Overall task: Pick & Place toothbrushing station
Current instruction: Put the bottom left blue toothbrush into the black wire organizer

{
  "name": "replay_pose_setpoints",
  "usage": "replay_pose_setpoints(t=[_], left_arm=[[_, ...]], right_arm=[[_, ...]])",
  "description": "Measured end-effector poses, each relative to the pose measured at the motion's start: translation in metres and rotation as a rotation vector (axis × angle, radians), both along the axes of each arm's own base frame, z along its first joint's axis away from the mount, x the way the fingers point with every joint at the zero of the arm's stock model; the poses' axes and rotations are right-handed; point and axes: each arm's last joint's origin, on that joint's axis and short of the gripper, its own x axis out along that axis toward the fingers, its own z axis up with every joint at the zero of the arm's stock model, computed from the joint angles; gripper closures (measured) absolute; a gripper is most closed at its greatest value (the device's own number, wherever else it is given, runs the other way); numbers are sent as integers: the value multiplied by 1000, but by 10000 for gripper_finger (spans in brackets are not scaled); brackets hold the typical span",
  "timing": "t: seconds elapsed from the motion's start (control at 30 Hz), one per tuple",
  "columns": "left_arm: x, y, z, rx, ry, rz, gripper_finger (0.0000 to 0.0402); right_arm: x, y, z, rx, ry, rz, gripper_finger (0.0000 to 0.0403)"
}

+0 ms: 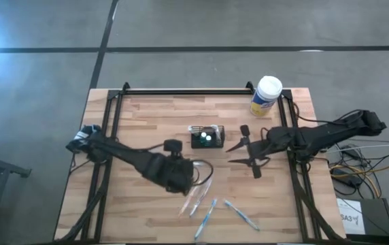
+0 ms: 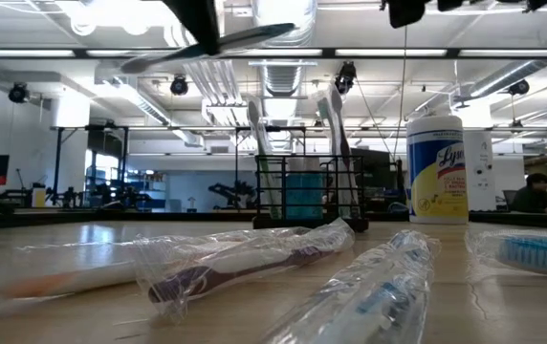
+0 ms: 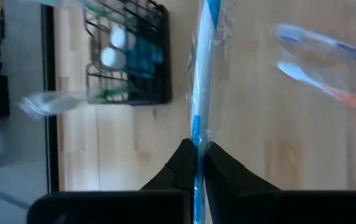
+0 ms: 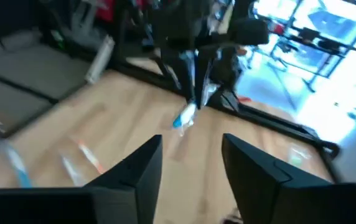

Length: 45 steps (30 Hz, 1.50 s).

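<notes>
Your left tool (image 1: 193, 171) is pinching a wrapped blue toothbrush (image 3: 198, 106) above the surface (image 1: 147, 116), left of and nearer than the toothbrushing station (image 1: 207, 138). The station stands mid-surface holding upright brushes. Your right tool (image 1: 243, 151), fingers spread and holding nothing, hovers just right of it; the canister (image 1: 266, 96) stands far right.

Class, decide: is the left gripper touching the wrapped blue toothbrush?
Touching. The left wrist view shows the left gripper shut on the wrapped blue toothbrush, fingers pinching its wrapper.
</notes>
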Motion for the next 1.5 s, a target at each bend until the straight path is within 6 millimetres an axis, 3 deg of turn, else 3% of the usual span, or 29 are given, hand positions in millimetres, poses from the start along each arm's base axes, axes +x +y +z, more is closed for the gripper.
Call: replay_pose_setpoints(t=[0.17,0.33,0.83,1.13,1.5], left_arm=[[11,13,9,0,-56,-14,385],[19,17,13,-5,-107,-31,385],[29,27,16,-16,-161,-40,385],[32,31,17,-33,-175,-42,385],[34,33,17,-33,-187,-46,385]], right_arm=[[22,14,-5,-140,76,-4,216],[37,19,-8,-153,101,-4,207],[49,20,-10,-151,71,-82,212],[52,20,-12,-151,73,-98,238],[52,18,-12,-140,69,-121,301]])
